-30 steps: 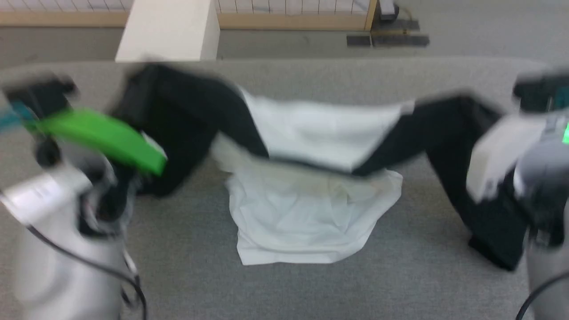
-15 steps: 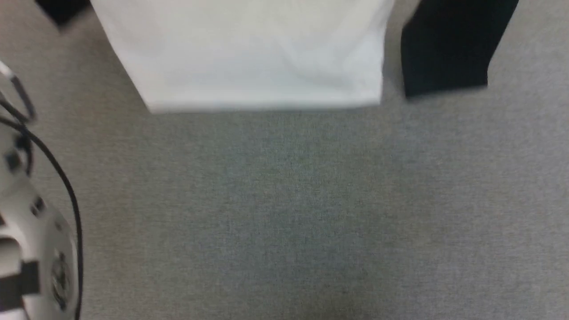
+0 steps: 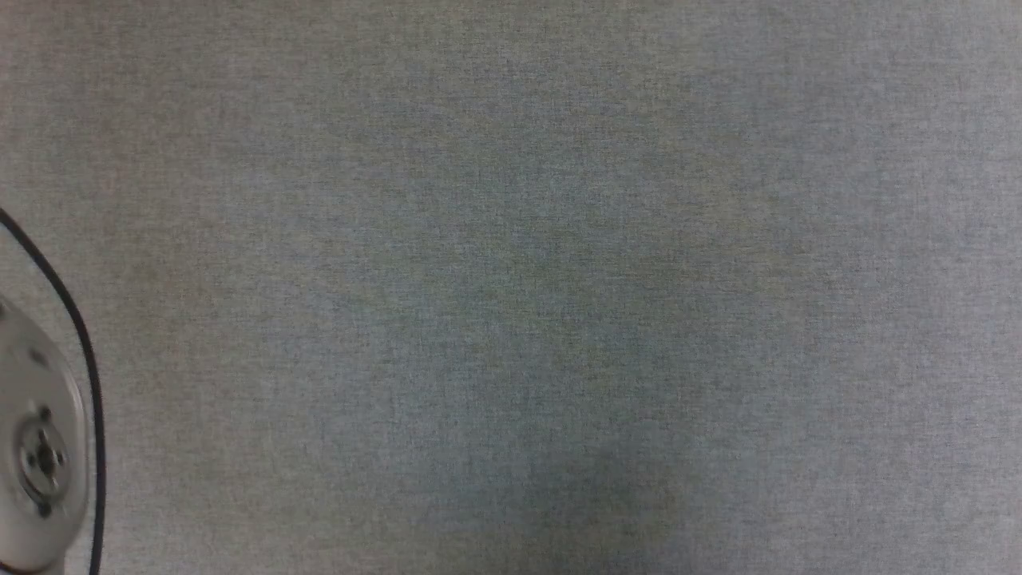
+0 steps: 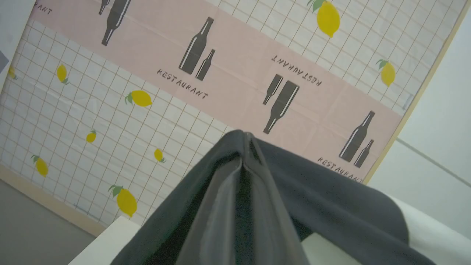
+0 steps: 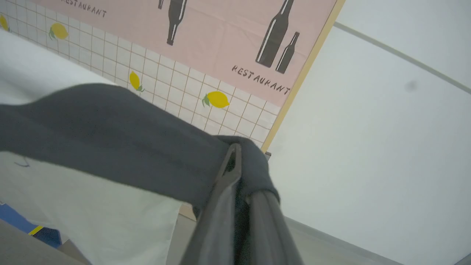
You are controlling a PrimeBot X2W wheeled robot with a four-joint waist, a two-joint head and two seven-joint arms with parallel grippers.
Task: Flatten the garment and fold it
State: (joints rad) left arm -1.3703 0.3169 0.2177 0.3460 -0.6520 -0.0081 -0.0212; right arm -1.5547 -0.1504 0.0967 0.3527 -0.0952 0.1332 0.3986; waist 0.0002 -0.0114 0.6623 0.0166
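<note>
The garment point(image 4: 331, 198) hangs lifted in the air. In the left wrist view my left gripper point(image 4: 245, 140) is shut on a fold of its black sleeve, with white cloth point(image 4: 434, 235) at the lower right. In the right wrist view my right gripper point(image 5: 235, 151) is shut on the other black sleeve point(image 5: 110, 132). The white body point(image 5: 110, 213) droops below that sleeve, and a bit of blue and yellow print point(image 5: 22, 224) shows at the lower left. Both grippers point up toward the wall.
The head view looks straight down on the grey cloth tabletop point(image 3: 511, 239), with a pale joint of my left arm point(image 3: 36, 455) and its black cable at the left edge. Behind the shirt stand a lemon-and-bottle patterned wall point(image 4: 110, 92) and a plain white wall point(image 5: 368, 129).
The head camera has tilted downward. The shirt, held up between both grippers a second ago, has slid out of the top of that picture.
</note>
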